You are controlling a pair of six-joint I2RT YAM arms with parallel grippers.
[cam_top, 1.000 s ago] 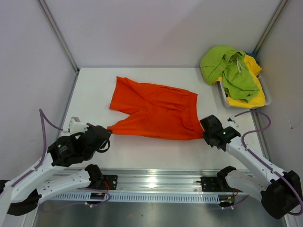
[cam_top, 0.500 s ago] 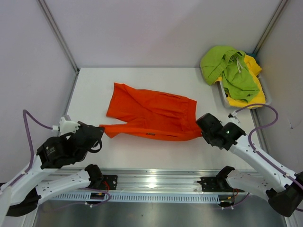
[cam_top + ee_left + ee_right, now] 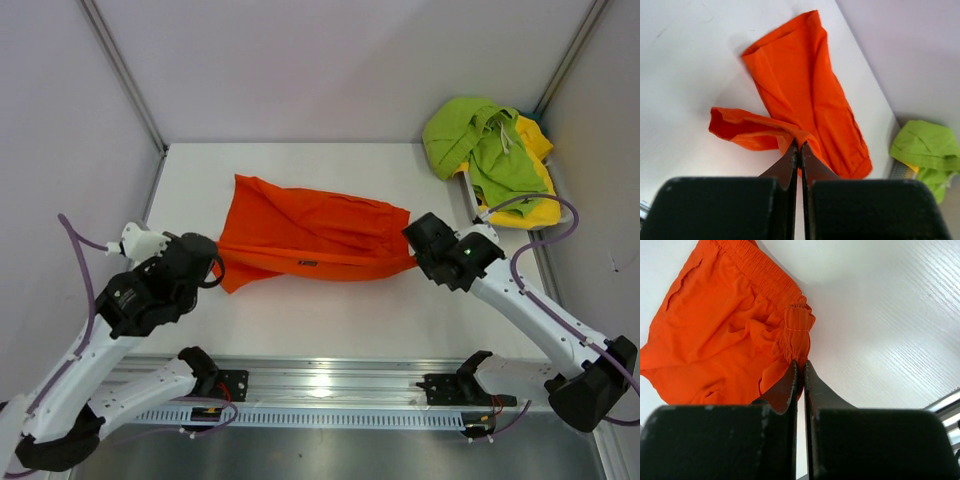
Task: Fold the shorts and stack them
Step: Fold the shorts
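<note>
While both pairs of jaws are pinched tight, the left gripper (image 3: 799,146) clamps a leg hem of the orange shorts (image 3: 310,232) and the right gripper (image 3: 800,365) clamps their waistband, mid-table (image 3: 340,315).

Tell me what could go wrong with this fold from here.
1. The left gripper and right gripper each pinch only a thin bit of the near edge of the orange shorts; either corner might slip free.
2. The fabric sags and bunches between them, so the fold may land creased.
3. The right arm's cable loops close to the lime green shorts and could snag.
</note>
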